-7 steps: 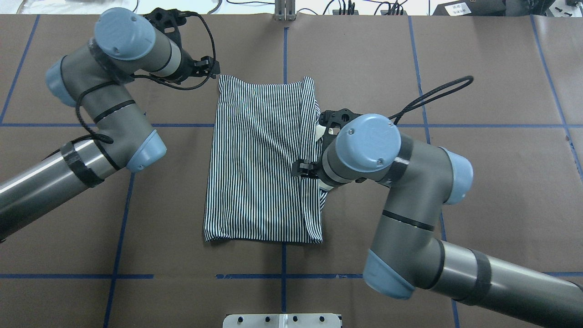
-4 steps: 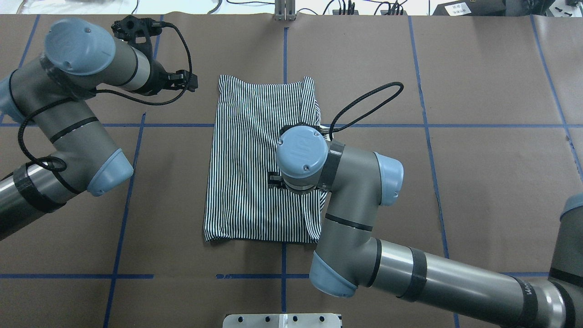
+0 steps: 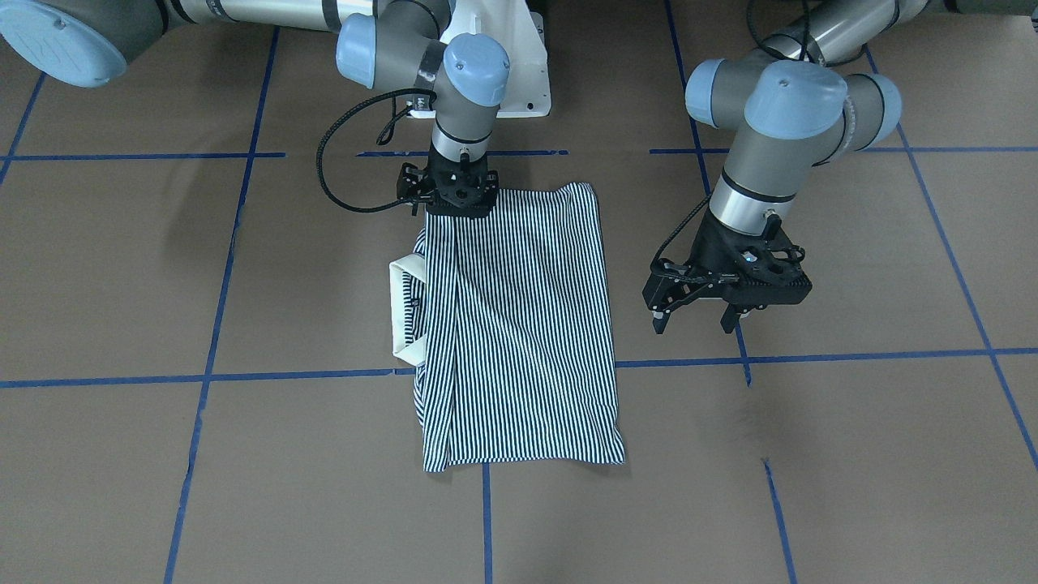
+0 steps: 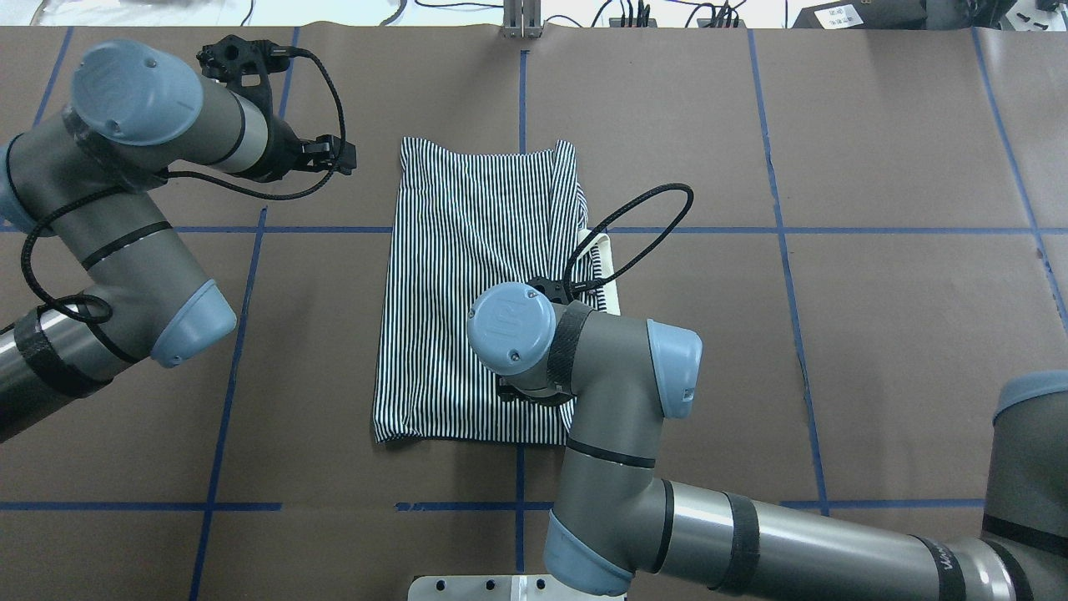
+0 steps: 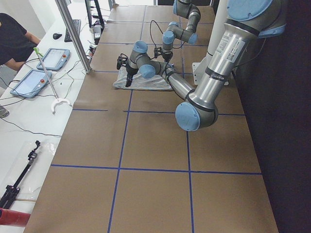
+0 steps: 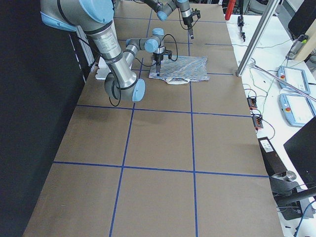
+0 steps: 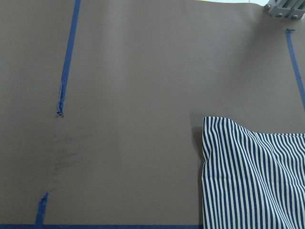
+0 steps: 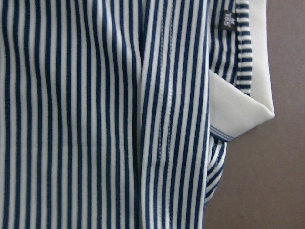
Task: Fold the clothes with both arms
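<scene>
The striped polo shirt [image 4: 467, 292] lies folded into a narrow rectangle in the middle of the table, back side up. Its cream collar [image 4: 609, 259] sticks out on my right side and also shows as collar [image 3: 401, 308] and collar [image 8: 238, 105]. My right gripper [image 3: 451, 207] points straight down at the shirt's edge nearest my base. I cannot tell the state of its fingers from any view. My left gripper [image 3: 693, 323] hovers open and empty above bare table beside the shirt [image 3: 519, 324]. The left wrist view shows only a far shirt corner [image 7: 248, 181].
Brown paper with blue tape lines [image 4: 521, 92] covers the table. The white pedestal base [image 3: 519, 81] stands just behind the shirt's near edge. A metal post [image 4: 521, 21] stands at the far edge. A side bench with tablets [image 5: 48, 58] and a person's sleeve [image 5: 12, 39] lies beyond.
My right arm has swung from the collar side across the shirt toward its near edge, uncovering the collar. My left arm has drawn away leftward from the shirt's far corner.
</scene>
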Controlling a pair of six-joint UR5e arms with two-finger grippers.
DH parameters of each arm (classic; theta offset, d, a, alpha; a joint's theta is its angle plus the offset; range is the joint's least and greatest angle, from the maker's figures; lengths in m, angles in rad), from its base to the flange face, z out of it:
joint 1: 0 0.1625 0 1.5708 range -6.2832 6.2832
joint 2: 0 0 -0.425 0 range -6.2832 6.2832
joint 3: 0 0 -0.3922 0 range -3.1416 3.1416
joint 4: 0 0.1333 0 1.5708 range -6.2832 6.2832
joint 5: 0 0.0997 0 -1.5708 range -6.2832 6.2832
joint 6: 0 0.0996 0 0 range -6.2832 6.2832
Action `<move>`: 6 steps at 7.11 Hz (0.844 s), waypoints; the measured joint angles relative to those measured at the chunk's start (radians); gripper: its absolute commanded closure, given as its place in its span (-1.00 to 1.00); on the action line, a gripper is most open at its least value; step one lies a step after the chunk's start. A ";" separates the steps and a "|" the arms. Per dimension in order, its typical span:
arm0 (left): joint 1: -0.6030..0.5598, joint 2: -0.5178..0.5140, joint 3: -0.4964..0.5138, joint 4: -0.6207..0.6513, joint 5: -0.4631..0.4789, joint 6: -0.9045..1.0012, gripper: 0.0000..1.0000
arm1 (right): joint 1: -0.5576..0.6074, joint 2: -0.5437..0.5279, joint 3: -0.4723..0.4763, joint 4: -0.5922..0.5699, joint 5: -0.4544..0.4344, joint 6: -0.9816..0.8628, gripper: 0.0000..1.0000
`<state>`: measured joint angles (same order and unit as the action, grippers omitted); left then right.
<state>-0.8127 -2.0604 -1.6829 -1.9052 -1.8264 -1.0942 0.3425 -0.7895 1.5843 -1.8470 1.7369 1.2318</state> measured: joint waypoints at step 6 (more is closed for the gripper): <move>0.005 -0.001 0.008 -0.006 0.001 -0.005 -1.00 | -0.005 -0.012 0.000 -0.067 0.001 -0.057 -1.00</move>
<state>-0.8075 -2.0614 -1.6752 -1.9110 -1.8254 -1.0997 0.3375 -0.8013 1.5847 -1.9135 1.7377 1.1747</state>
